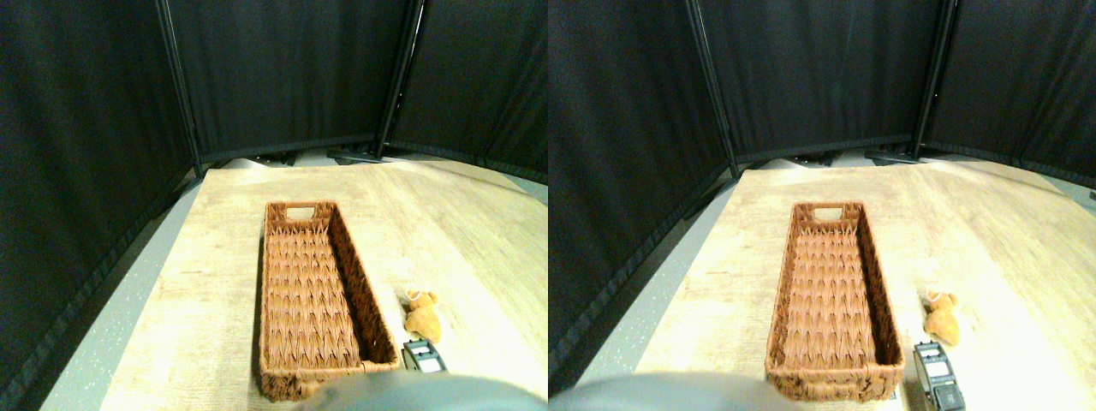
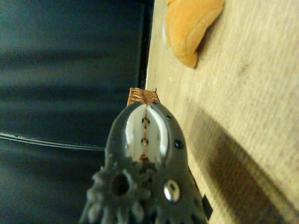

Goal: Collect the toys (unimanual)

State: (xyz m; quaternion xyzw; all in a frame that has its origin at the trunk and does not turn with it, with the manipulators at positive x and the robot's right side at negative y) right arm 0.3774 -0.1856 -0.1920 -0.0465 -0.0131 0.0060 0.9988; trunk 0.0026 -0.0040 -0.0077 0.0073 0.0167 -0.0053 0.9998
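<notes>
- A tan plush toy [image 1: 423, 315] lies on the wooden worktop [image 1: 214, 282], just beside the right-hand long wall of the wicker basket [image 1: 360, 282], toward its near end. It sits outside the basket, so it has yet to be collected.
- The basket looks empty; its woven floor shows along the whole length. Its long, low shape leaves a wide opening for dropping a toy in from above, and it lies lengthwise away from the robot.
- The right gripper [image 1: 424, 355] sits low at the near edge of the worktop, just short of the toy and close to the basket's near right corner. That puts it in line for a short reach forward, I judge.
- In the wrist view the gripper's [image 2: 145, 133] two white pads are pressed together with only a thin seam between them, holding nothing. It would need to spread before it can take the toy.
- The wrist view shows the toy [image 2: 191, 25] ahead of the gripper, resting on the wood, clear of it.
</notes>
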